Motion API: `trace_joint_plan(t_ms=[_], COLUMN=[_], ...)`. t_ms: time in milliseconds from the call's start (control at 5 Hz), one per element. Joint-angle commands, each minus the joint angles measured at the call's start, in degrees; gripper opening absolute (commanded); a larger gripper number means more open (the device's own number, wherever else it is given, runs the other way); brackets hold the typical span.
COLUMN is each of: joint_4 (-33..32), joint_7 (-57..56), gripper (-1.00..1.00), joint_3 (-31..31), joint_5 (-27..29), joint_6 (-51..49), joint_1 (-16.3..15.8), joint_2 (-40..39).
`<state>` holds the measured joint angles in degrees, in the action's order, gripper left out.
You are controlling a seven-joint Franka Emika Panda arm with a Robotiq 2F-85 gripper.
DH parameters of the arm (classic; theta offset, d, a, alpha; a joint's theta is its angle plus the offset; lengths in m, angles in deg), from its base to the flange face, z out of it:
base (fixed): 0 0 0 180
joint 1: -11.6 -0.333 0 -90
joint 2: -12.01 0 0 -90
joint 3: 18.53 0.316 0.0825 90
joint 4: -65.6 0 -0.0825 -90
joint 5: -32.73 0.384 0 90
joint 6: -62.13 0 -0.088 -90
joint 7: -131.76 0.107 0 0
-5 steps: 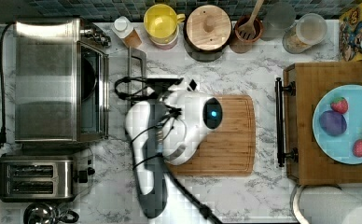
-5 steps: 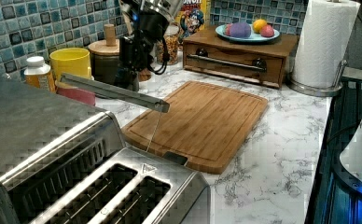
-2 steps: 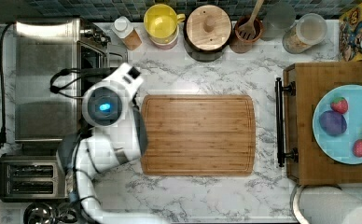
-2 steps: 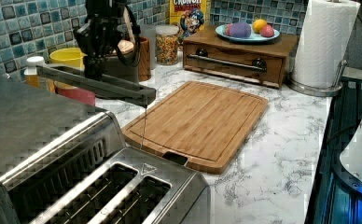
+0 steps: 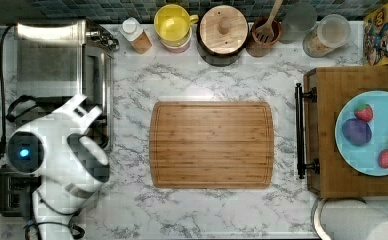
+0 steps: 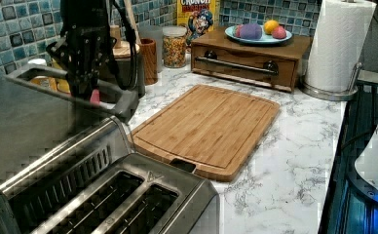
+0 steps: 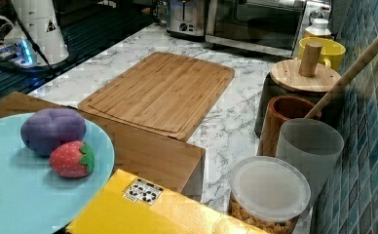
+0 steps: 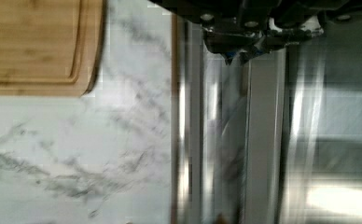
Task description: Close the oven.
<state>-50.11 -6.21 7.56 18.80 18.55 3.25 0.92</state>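
The oven [image 5: 62,75] stands at the top view's left end of the bench [image 5: 207,210], beyond the toaster [image 6: 123,200]. A second ago its door stood part open over the marble with the arm above the board [image 5: 212,145]; since then the arm has swung across to the oven, and the door [image 6: 80,92] has come up with it. In the right view the glass front [image 7: 255,24] looks upright against the box, so the closing is probably all but done, needing only a last press home.

The left view shows what the top view hides under the white arm: the claw [image 6: 90,92] reaching down onto the bar handle [image 6: 123,100]. Its fingers are all but pressed together. The wrist view gives only motion-smeared steel and glass beside the marble, though the smear suggests the door may not have settled.
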Motion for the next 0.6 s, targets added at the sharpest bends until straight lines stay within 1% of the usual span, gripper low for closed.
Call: trace_joint_plan(t_ms=[200, 400, 600], joint_4=[0.57, 7.34, 7.33], joint_7=[7.11, 9.61, 9.61], gripper=[-1.0, -1.0, -1.0], joint_3=[-1.96, -0.6, -0.24], joint_5=[0.34, -4.97, -4.97], joint_6=[4.11, -9.67, -9.68], joint_1=[0.97, -1.31, -0.95], joint_2=[12.24, 10.51, 10.51])
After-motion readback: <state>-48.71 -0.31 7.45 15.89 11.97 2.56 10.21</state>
